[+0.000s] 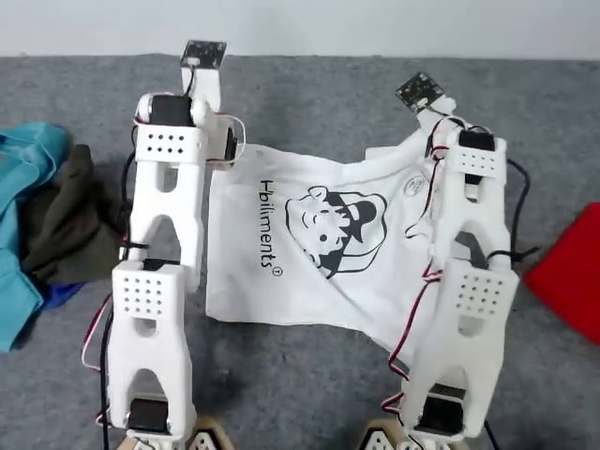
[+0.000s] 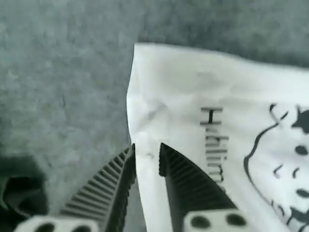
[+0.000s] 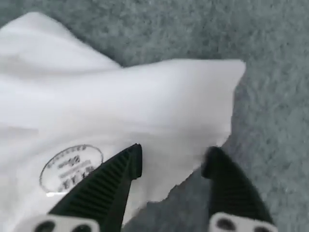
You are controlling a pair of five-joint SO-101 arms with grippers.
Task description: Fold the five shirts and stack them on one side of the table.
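Observation:
A white shirt (image 1: 309, 281) with a cartoon print lies spread on the grey table cover between my two arms. My left gripper (image 2: 146, 154) is at the shirt's far left edge, its jaws nearly shut above the white fabric (image 2: 193, 82), holding nothing. In the high view that gripper (image 1: 223, 148) sits at the shirt's far left corner. My right gripper (image 3: 175, 157) stands open over the far right corner of the shirt (image 3: 145, 96), one finger on the cloth near a round label (image 3: 71, 166), the other over bare cover. From above, the right gripper (image 1: 434, 141) is at the far right corner.
A pile at the left edge holds a teal shirt (image 1: 23, 178) and a dark olive shirt (image 1: 70, 225). A red shirt (image 1: 572, 272) lies at the right edge. Bare grey cover (image 1: 309, 103) stretches behind the white shirt.

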